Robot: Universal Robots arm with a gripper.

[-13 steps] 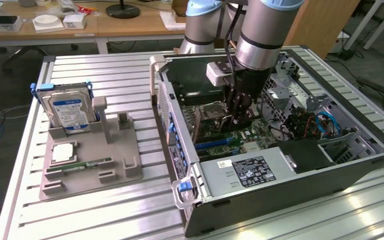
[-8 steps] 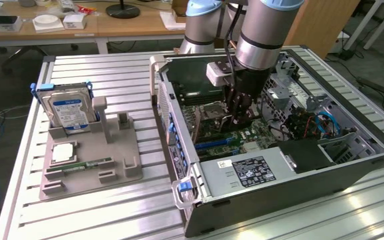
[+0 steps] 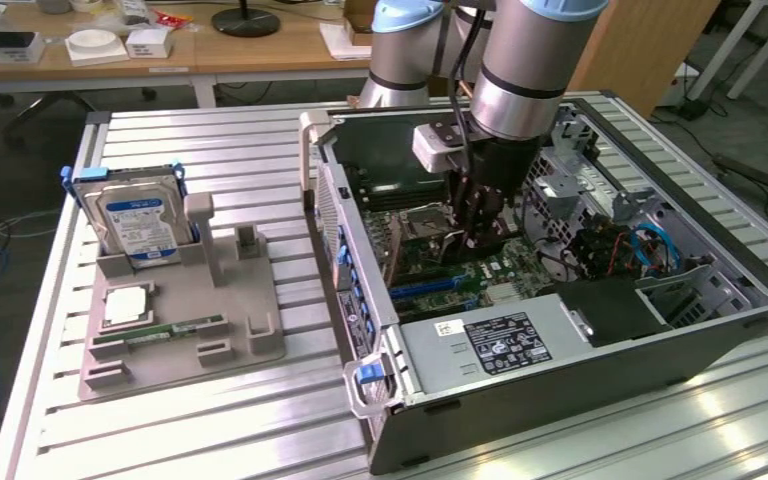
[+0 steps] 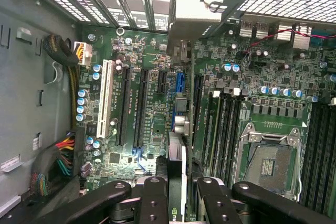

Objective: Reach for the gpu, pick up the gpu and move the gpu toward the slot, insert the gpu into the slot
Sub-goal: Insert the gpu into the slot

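The pincer (image 4: 181,195) is closed narrowly on the gpu (image 4: 177,150) and holds it edge-down inside the open computer case (image 3: 704,340). The case lies on the table (image 3: 224,440), toward its edge at the exterior view's right. The card hangs over the motherboard (image 4: 152,129), in line with the blue slot (image 4: 179,82); whether they touch I cannot tell.

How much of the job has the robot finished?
Picking up is done: the gripper is shut on the gpu, inside the computer case. In hand: the card is lined up with the blue slot on the motherboard. Left: seating it; it does not look pushed in yet.
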